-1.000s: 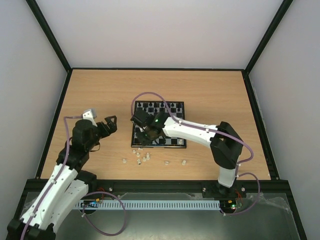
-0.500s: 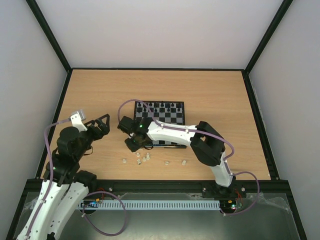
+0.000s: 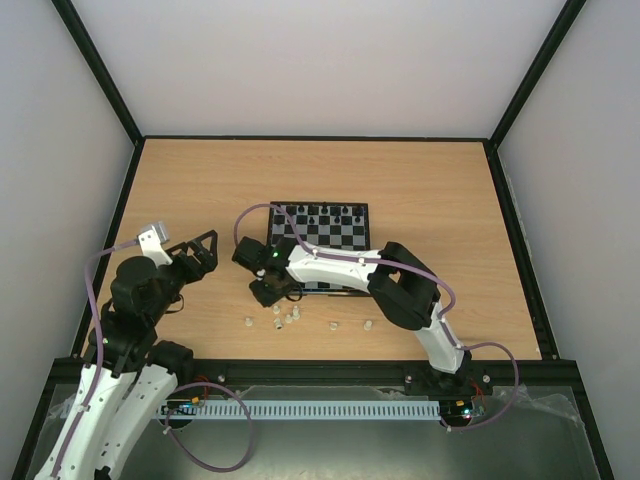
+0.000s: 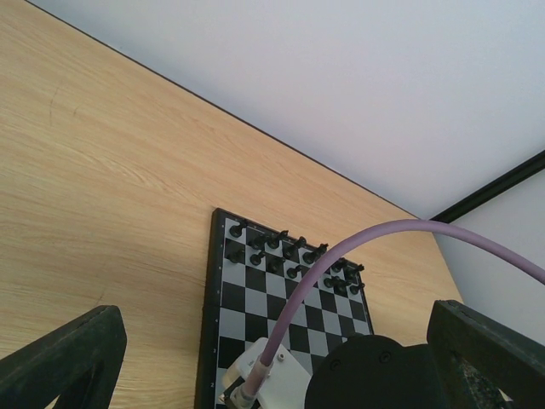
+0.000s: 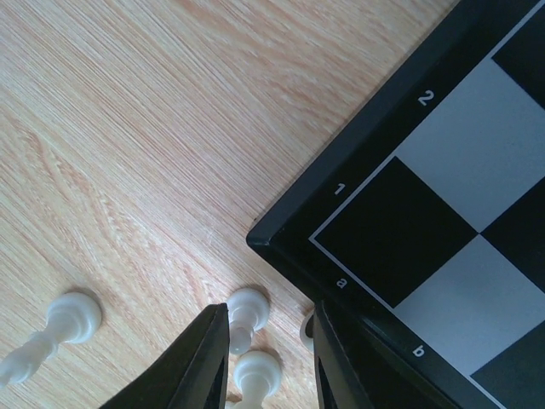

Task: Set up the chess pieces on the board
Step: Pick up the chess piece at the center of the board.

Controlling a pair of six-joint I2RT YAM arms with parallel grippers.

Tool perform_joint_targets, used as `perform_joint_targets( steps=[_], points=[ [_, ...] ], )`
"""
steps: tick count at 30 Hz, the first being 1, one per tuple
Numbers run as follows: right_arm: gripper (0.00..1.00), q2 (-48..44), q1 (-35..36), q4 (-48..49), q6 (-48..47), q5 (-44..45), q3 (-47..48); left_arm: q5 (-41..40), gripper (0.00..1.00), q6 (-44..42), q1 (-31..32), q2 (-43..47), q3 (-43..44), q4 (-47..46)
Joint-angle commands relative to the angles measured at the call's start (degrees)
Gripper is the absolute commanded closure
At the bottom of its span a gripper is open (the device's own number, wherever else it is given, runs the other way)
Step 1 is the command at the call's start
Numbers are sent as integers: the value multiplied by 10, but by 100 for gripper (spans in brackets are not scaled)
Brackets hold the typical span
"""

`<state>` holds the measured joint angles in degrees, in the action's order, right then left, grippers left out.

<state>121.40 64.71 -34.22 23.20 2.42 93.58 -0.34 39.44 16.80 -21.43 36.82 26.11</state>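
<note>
Swung leftward off the small black-and-white checkered chessboard since a second ago, the right arm now hangs its right gripper over the light wooden desk just outside the board's near-left corner. The left arm has drawn back toward its own side, and its left gripper hovers well apart from the board, jaws spread wide and holding nothing.

The right wrist view looks straight down past the right jaws. They stand narrowly apart, with two tiny cream-white plastic chess pieces showing in the gap between them. A third piece lies to the left and a fourth peeps out beside the board's dark border. Whether the jaws are already pinching one of these I cannot tell.

My reading is that the task is barely begun. The tiny black plastic chess pieces line the far rows. The corner squares marked a and b, 1 and 2, are bare, and no cream piece shows anywhere on the board, though the arm hides part of the near rows. Several cream pieces lie scattered on the desk just in front of the board's near edge, some tipped over, all waiting to be carried onto the two near rows.
</note>
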Motion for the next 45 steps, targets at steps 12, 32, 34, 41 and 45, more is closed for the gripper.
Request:
perform_joint_targets(
  steps=[12, 32, 34, 41, 45],
  points=[
    [72, 2, 17, -39, 2, 2, 17, -5, 1, -1, -3, -2, 10, 1],
    [81, 28, 19, -50, -2, -1, 30, -8, 0, -5, -3, -5, 9, -2],
    [81, 30, 19, -50, -2, -3, 30, -9, 0, -5, -3, -5, 9, -2],
    [86, 32, 21, -51, -3, -2, 31, -10, 0, -5, -3, -5, 8, -4],
    [91, 31, 21, -49, -2, 0, 32, -10, 0, -5, -3, -4, 6, -3]
  ],
)
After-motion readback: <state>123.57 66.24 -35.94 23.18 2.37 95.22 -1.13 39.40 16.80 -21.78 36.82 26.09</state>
